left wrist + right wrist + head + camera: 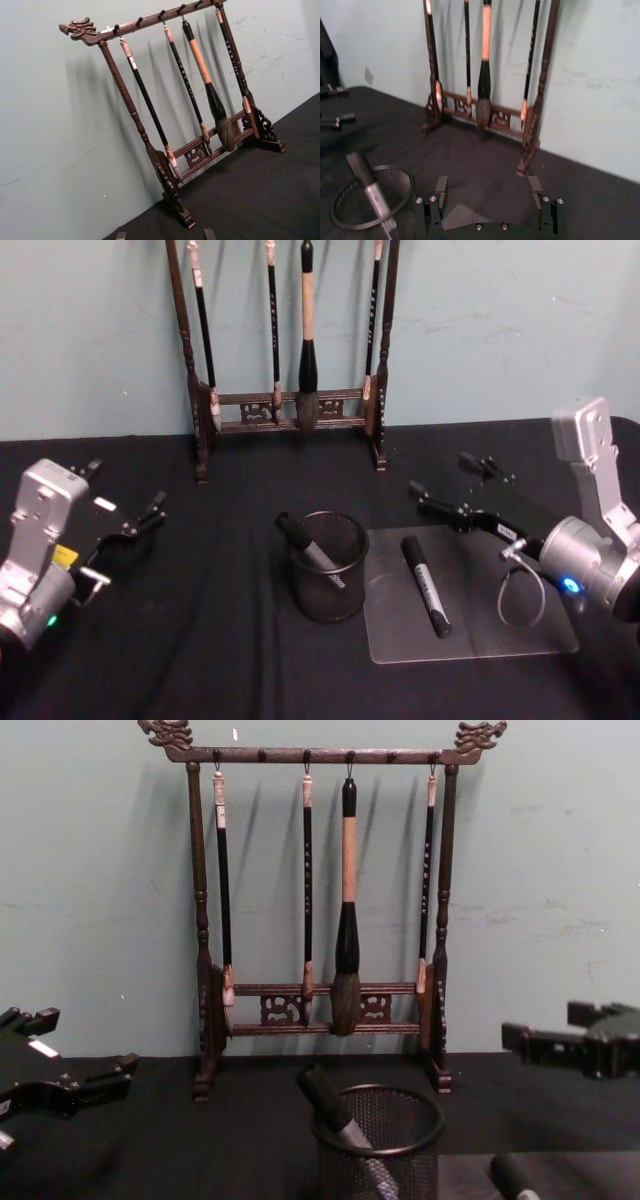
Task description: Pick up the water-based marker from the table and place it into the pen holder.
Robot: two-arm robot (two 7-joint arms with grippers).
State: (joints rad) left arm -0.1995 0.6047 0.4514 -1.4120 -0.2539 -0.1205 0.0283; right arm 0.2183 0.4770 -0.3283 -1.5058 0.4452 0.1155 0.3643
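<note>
Right tool [440, 475] open, empty, near clear mat [520, 630] far edge. One marker [310, 545] in pen holder [345, 595], second marker [426, 585] on mat. Left tool [125, 490] open, idle at left.

Brush rack [240, 397] stands well behind pen holder [322, 602].

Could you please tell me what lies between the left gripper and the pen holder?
Nothing; the head view shows bare black table from the left gripper to the pen holder.
</note>
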